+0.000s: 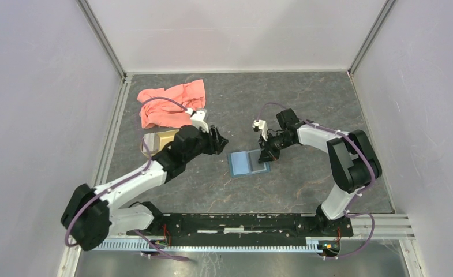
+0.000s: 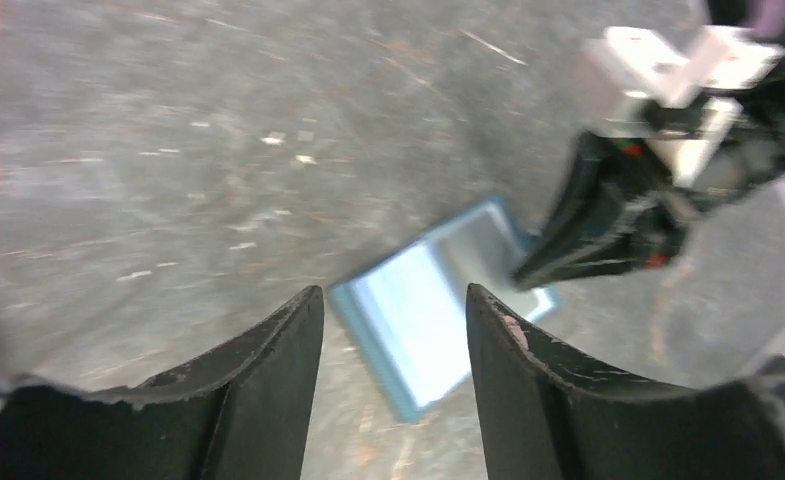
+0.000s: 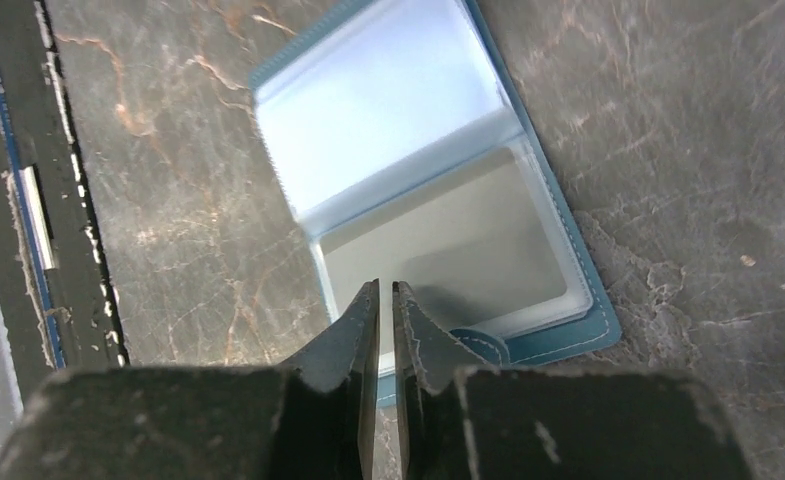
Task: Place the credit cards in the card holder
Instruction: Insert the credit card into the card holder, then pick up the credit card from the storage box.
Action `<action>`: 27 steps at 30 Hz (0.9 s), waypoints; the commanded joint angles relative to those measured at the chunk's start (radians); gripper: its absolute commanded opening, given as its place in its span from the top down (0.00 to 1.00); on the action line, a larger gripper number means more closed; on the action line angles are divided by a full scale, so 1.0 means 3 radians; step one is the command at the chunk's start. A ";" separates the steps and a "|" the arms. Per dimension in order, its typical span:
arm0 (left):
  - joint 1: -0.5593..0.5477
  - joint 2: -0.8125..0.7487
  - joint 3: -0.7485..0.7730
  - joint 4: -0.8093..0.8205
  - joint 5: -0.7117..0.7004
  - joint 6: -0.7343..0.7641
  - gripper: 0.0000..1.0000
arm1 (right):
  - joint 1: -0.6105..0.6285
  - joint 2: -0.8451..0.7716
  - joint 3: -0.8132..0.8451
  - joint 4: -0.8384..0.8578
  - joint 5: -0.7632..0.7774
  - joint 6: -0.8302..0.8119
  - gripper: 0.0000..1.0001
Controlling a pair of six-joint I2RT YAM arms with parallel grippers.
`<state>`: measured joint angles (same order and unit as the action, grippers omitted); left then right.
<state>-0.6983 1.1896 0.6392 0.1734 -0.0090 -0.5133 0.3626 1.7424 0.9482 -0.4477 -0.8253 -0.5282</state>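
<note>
The desk [image 1: 304, 98] has a matt, dark grey, stone-look surface with pale and rusty veins. The card holder [image 3: 418, 190] has a teal cover stitched along its edge and glossy clear plastic sleeves. The cloth [image 1: 169, 101] is soft, crumpled salmon-pink fabric. The left claw [image 2: 393, 310] and right claw [image 3: 386, 300] have matt black fingers with rough, chipped edges.

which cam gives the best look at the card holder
Right wrist. The card holder lies open and nearly fills that view, with its clear sleeves and teal border sharp. Top external shows the card holder only as a small blue rectangle mid-table. Left wrist shows the card holder blurred and partly hidden.
</note>
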 commanded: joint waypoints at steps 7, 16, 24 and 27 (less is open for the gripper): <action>0.1127 -0.0440 0.0467 -0.1745 -0.1182 0.1250 0.18 | -0.0006 -0.0526 0.0029 -0.0076 -0.0417 -0.0334 0.82; 0.1999 0.0228 0.0751 -0.1881 -0.1095 0.1779 0.01 | -0.0009 -0.0509 0.0040 -0.0129 -0.0445 -0.0392 0.82; 0.2302 0.0794 0.1020 -0.1973 -0.0963 0.1838 0.00 | -0.0009 -0.0467 0.0048 -0.0159 -0.0450 -0.0418 0.82; 0.2323 0.0899 0.1095 -0.1972 -0.0978 0.1849 0.00 | -0.0009 -0.0450 0.0056 -0.0162 -0.0465 -0.0423 0.82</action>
<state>-0.0166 1.4296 0.9119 -0.4187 -0.3172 -0.0193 0.3618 1.6032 0.9482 -0.4915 -0.9367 -0.6338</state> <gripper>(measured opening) 0.994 0.178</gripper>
